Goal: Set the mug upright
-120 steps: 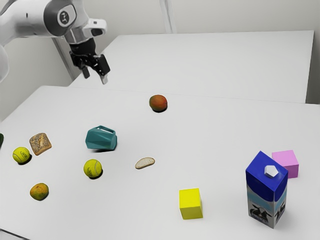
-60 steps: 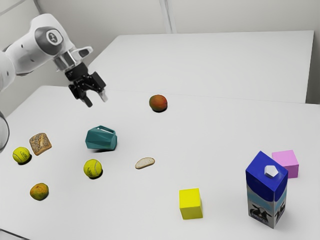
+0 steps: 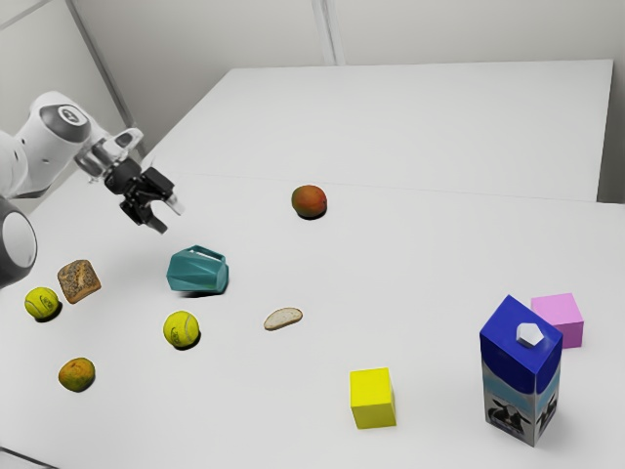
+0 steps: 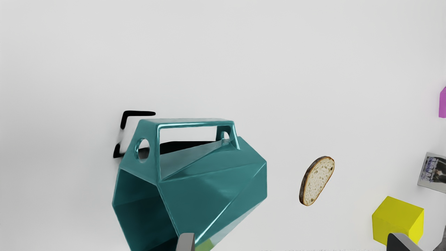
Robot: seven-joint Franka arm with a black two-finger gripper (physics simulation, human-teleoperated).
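And there's the teal mug (image 3: pixel 198 274), lying on its side on the white worktop (image 3: pixel 264 391), its handle (image 4: pixel 195 122) uppermost and its open mouth facing away from the thin bread slice (image 3: pixel 283 319). The hand (image 3: pixel 169 218) hangs in the air near it, towards the exterior view's left, tilted, fingers (image 4: pixel 186 242) spread wide and well apart from the mug. In the wrist view one fingertip overlaps the mug's lower body, while the other overlaps the yellow block (image 3: pixel 372 399).

Around the mug, it's a busy field! A tennis ball (image 3: pixel 181 330) sits near it, with the seeded bread (image 3: pixel 79 281) and a second ball (image 3: pixel 41 303) over at the exterior view's left, beside each other, and a mottled fruit (image 3: pixel 77 373) near them. A reddish fruit (image 3: pixel 309 200) lies farther back. Out to the exterior view's right, the blue-topped carton (image 3: pixel 520 371) stands upright, the pink block (image 3: pixel 559 320) just behind it.
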